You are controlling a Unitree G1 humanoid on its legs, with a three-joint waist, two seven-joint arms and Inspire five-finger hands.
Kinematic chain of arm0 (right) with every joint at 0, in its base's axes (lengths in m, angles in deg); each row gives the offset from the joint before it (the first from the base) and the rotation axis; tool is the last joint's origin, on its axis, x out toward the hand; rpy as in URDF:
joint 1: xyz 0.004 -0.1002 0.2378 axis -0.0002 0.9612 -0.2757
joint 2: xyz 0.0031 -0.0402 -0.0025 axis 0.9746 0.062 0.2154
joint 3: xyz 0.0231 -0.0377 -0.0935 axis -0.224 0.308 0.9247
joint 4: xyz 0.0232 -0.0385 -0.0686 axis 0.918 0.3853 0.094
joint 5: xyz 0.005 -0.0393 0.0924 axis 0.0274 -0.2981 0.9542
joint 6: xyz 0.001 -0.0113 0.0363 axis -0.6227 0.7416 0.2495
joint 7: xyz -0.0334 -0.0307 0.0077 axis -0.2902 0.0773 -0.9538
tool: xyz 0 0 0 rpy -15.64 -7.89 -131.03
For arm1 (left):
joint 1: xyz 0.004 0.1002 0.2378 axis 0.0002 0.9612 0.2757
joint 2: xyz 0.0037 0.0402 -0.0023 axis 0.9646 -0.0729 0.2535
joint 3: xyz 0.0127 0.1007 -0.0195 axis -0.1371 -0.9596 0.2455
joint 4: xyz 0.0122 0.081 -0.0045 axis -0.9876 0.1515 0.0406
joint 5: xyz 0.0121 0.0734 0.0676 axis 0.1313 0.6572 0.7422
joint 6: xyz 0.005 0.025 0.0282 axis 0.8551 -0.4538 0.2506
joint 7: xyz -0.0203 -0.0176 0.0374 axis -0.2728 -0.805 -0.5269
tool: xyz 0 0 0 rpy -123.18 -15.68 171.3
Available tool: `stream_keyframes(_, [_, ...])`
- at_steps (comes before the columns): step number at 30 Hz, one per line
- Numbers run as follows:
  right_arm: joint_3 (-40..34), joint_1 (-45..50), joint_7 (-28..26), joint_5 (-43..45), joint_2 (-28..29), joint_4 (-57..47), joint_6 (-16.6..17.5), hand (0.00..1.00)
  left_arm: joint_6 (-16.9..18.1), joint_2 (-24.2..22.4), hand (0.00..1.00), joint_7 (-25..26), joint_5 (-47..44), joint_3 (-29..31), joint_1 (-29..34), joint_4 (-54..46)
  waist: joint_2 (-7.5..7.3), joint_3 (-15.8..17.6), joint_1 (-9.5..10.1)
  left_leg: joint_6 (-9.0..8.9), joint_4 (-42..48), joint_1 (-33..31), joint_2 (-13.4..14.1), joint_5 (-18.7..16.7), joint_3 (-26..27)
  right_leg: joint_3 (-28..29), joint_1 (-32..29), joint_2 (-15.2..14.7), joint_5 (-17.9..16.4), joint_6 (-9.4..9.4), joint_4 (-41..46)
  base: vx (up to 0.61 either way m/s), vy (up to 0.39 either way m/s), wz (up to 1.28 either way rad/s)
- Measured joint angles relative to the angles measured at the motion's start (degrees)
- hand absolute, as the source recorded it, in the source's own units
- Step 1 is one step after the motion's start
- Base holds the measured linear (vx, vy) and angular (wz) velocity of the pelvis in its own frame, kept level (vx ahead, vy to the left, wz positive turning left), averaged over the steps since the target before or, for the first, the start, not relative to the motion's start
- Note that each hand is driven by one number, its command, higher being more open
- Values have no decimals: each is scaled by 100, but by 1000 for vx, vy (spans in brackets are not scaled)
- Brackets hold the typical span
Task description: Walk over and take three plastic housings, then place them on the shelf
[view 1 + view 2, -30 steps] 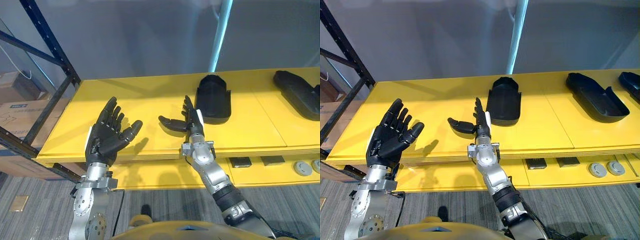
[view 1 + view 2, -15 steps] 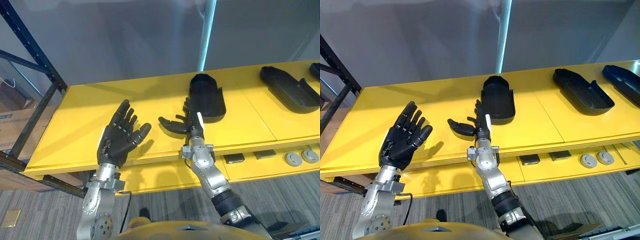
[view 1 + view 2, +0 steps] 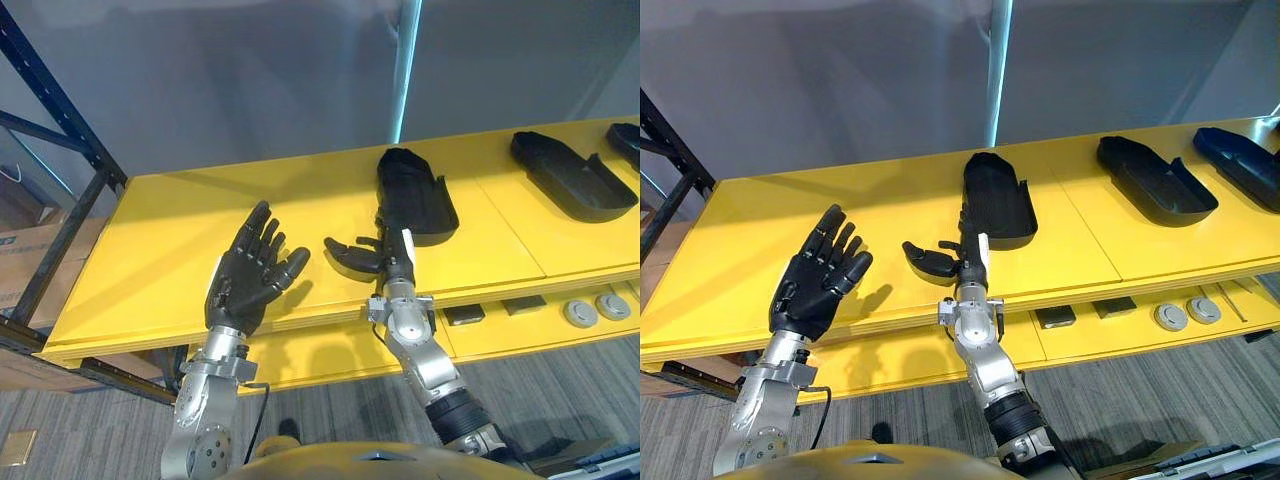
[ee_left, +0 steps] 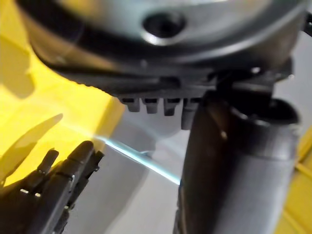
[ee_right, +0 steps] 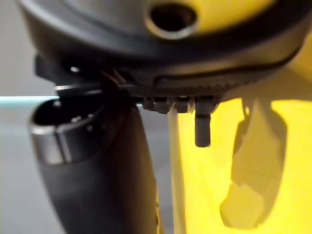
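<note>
Three black housings, two grey discs

Three in a row on the tabletop: nearest housing sits mid-way, second housing off to its right, third housing at the far right edge. The right hand is just in front of the nearest one, and the left hand is well to its left, over the front. Below the front edge, a lower ledge carries blocks, with discs right of them. A rack stands far left
</note>
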Motion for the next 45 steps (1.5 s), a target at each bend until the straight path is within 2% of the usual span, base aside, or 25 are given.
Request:
stream_keyframes(12, [-94, 94, 24, -13, 101, -73, 19, 100, -20, 13, 100, -117, -5, -136, 1, 0, -7, 4, -129, 6, 1, 14, -1, -1, 52, 60, -7, -7, 33, 14, 28, 5, 0, -1])
stream_keyframes(21, [-210, 272, -64, 0, 76, -200, 104, 100, -86, 55, 100, -117, -6, -141, 1, 1, -11, 7, -146, 4, 0, 52, 5, -6, 97, 113, -14, -8, 4, 11, 54, -1, 0, -2])
stream_keyframes(26, [-229, 367, -430, 14, -52, -227, 259, 100, -92, 108, 100, -117, -5, -138, 3, 1, -15, 9, -148, 5, 0, 50, 5, -5, 103, 120, -22, -8, 5, 10, 54, 0, 0, 0])
stream_keyframes(32, [-154, 517, -1248, 427, -300, -433, 400, 100, -92, 113, 100, -113, -1, -129, 7, 1, -21, 13, -195, -3, 1, 53, 13, -13, 124, 139, -27, 0, 24, -7, 49, 0, 0, 0])
stream_keyframes(34, [-69, 688, -1441, 573, -405, -692, 501, 100, -92, 123, 100, -87, 9, -127, 8, 1, -25, 17, -198, -10, 2, 54, 21, -19, 128, 144, -29, 9, 36, 10, 47, 0, 0, 0])
stream_keyframes(39, [-190, 742, -1529, 615, -604, -1216, 804, 100, -92, 166, 100, -42, 32, -74, 19, 0, -45, 30, -203, -25, 4, 81, 33, -32, 165, 192, -29, 23, 41, 14, 47, 10, 0, -4])
stream_keyframes(43, [-824, 733, -1518, 726, -719, -1851, 1290, 100, -91, 238, 100, -30, 28, 7, 22, 0, -67, 44, -215, -41, 10, 100, 47, -48, 206, 231, -35, 38, 40, 12, 47, 10, 0, -4])
stream_keyframes(45, [-1087, 716, -1509, 727, -837, -2023, 1414, 100, -91, 240, 100, -47, 27, 75, 23, 0, -80, 53, -243, -40, 18, 108, 58, -49, 231, 262, -44, 50, 39, 11, 46, 10, -1, -7])
